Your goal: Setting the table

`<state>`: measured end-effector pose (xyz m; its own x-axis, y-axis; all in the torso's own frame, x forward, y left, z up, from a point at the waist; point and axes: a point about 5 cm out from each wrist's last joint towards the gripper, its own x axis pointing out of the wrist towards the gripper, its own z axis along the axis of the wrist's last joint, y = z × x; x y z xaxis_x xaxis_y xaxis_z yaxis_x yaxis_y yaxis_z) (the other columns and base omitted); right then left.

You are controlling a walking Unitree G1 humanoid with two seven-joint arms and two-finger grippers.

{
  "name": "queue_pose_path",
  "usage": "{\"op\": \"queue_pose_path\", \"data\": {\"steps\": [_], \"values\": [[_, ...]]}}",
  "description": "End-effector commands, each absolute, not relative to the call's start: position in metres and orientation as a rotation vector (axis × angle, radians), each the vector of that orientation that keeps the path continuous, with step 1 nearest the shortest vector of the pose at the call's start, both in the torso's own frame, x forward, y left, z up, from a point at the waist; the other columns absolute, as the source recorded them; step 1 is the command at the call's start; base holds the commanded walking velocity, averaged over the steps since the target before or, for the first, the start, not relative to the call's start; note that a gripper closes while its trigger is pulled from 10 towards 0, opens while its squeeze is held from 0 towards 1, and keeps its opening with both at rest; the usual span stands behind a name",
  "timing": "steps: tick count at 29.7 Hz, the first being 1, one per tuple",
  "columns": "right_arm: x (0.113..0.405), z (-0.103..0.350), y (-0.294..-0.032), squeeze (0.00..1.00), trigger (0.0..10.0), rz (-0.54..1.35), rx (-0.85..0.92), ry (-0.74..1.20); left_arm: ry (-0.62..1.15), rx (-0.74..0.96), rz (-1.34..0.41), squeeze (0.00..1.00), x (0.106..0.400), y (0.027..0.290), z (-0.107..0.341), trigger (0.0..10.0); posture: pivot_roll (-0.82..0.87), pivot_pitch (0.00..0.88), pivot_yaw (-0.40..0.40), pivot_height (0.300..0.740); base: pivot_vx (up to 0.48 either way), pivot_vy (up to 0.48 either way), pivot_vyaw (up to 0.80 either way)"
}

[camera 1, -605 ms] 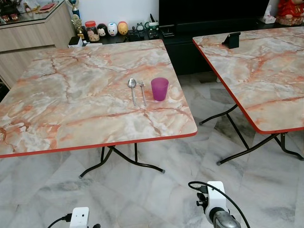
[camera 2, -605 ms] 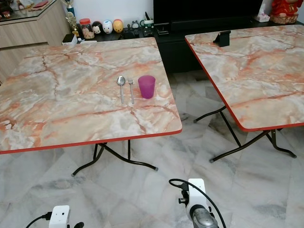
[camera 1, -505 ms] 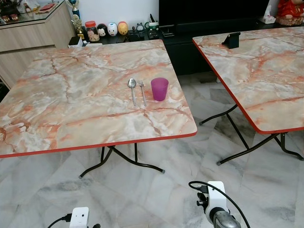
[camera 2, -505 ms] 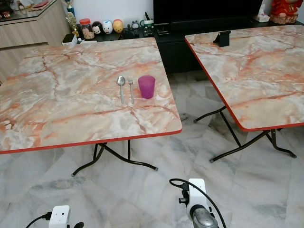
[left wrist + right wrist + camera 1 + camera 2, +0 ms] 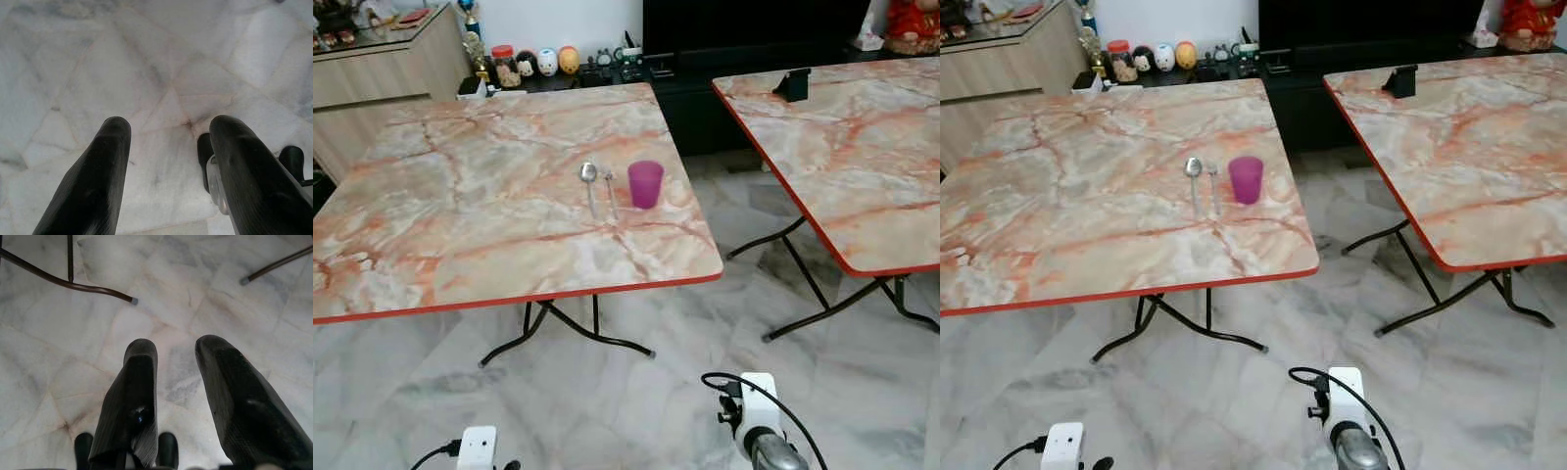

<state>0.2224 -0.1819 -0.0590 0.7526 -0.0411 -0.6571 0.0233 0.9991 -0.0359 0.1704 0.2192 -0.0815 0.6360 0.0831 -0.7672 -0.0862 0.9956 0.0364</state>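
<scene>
Left eye view first: marble-patterned folding counter with a red edge, and on it, toward its right side, one small place setting. Silver metal spoon, then a silver metal fork just beside it, lying parallel, then a translucent purple plastic cup standing upright to the fork's right. Cutlery slightly blurred, so handle detail hard to make out. No plate or bowl to be seen with them. Second marble-patterned counter off to the right, carrying a small black stand at its far edge.

Down low now, well apart from the counter. Left end effector pointing at the pale marble floor, two black fingers spread wide, nothing between them. Right end effector likewise hanging over the floor near the dark metal counter legs, fingers parted with a clear gap, holding nothing.

Judging progress: spoon, fork and cup look placed, so one setting partly done. Possibly a plate or further settings left, though nothing to carry in sight. Hard to call finished from this alone; both arms moving and empty.
</scene>
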Motion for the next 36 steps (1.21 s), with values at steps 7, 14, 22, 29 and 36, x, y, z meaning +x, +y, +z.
{"op": "queue_pose_path", "data": {"steps": [7,14,22,29,36], "values": [[0.234,-0.051,-0.173,0.0,10.0,-0.025,-0.007,0.663,0.907,0.001,0.115,0.0,0.164,0.226,-0.084,10.0,-0.08,0.0,0.09,0.74,0.0,0.171,0.0],[0.238,-0.049,-0.172,0.0,10.0,-0.023,-0.005,0.642,0.906,0.007,0.108,0.0,0.164,0.226,-0.083,10.0,-0.07,0.0,0.089,0.74,0.0,0.231,0.0],[0.257,-0.032,-0.171,0.0,10.0,-0.019,0.003,0.543,0.897,0.003,0.107,0.0,0.165,0.225,-0.083,10.0,-0.07,0.0,0.089,0.74,0.0,0.0,0.0],[0.285,-0.001,-0.171,0.0,10.0,-0.022,-0.023,0.346,0.898,0.001,0.107,0.0,0.165,0.225,-0.083,10.0,-0.07,0.0,0.084,0.74,0.0,0.0,0.0],[0.301,0.035,-0.172,0.0,10.0,-0.019,-0.053,0.107,0.898,-0.004,0.107,0.0,0.165,0.225,-0.083,10.0,-0.08,0.0,0.079,0.74,0.0,0.0,0.0]]}}
